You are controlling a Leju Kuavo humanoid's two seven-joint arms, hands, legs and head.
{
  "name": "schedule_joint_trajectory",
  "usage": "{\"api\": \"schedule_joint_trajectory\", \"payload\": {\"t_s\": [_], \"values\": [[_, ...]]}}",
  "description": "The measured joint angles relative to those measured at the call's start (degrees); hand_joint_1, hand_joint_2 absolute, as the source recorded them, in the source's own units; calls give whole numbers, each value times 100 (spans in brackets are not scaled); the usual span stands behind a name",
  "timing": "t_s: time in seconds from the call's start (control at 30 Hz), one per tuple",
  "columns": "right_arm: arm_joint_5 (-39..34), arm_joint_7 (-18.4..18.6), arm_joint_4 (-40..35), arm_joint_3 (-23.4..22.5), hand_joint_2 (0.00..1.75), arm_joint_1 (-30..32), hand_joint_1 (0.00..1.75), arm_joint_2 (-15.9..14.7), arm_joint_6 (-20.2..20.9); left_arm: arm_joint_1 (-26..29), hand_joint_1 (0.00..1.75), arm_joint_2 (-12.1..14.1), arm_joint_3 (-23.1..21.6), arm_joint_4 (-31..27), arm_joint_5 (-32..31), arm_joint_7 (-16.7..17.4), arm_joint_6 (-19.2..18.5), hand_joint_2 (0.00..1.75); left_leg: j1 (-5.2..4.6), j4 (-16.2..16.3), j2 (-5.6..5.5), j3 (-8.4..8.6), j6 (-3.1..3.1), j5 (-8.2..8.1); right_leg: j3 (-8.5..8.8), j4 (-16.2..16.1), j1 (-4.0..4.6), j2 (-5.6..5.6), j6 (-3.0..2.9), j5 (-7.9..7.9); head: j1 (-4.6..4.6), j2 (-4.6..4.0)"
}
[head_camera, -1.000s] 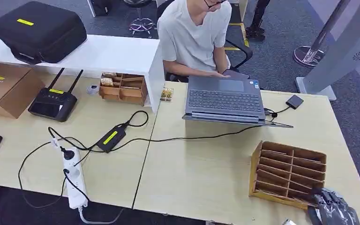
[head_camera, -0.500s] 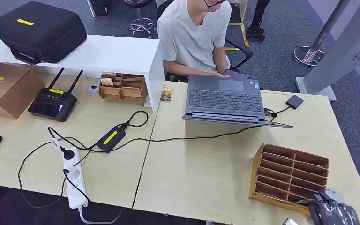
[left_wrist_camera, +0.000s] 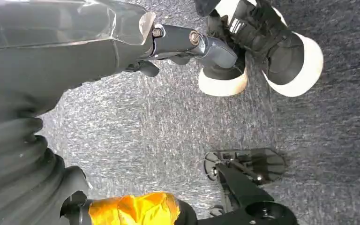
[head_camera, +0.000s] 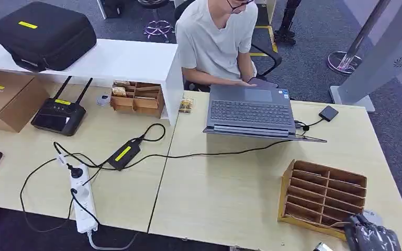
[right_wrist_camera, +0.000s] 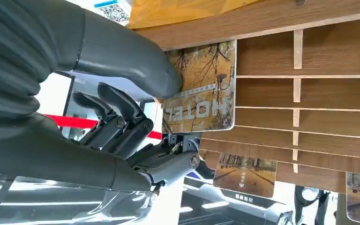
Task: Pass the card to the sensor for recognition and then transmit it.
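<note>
A card (right_wrist_camera: 201, 89) printed with autumn trees and the word HOTEL is pinched by my right hand (right_wrist_camera: 122, 93), thumb on its face and dark fingers behind it. The card lies against the front of the wooden card rack (right_wrist_camera: 309, 93). In the head view my right hand (head_camera: 371, 236) is at the table's near right corner, at the rack's (head_camera: 322, 191) near end. The sensor (head_camera: 328, 113), a small black box on a cable, lies far right beside the laptop (head_camera: 250, 111). My left hand (left_wrist_camera: 187, 40) hangs over the carpet, holding nothing.
A person sits behind the laptop. Two more cards (right_wrist_camera: 246, 173) stand in other rack slots. A power strip (head_camera: 82, 198), an adapter (head_camera: 123, 154) and cables cross the left table. A remote controller, a cardboard box (head_camera: 5, 98) and a small wooden organiser (head_camera: 136, 98) stand at the back left.
My right hand has not moved. The rack has shifted and turned slightly. A pale disc now shows behind the hand.
</note>
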Motion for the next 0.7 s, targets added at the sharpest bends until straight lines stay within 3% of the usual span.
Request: {"api": "schedule_joint_trajectory", "payload": {"t_s": [0.7], "values": [[-205,-188,-190,7,175,-572,175,4,72,0,0,0,-2,0,-24,153,-61,175,-1,0,1,-3,0,0,0,2,-1,2,-2,3,0,0]]}}
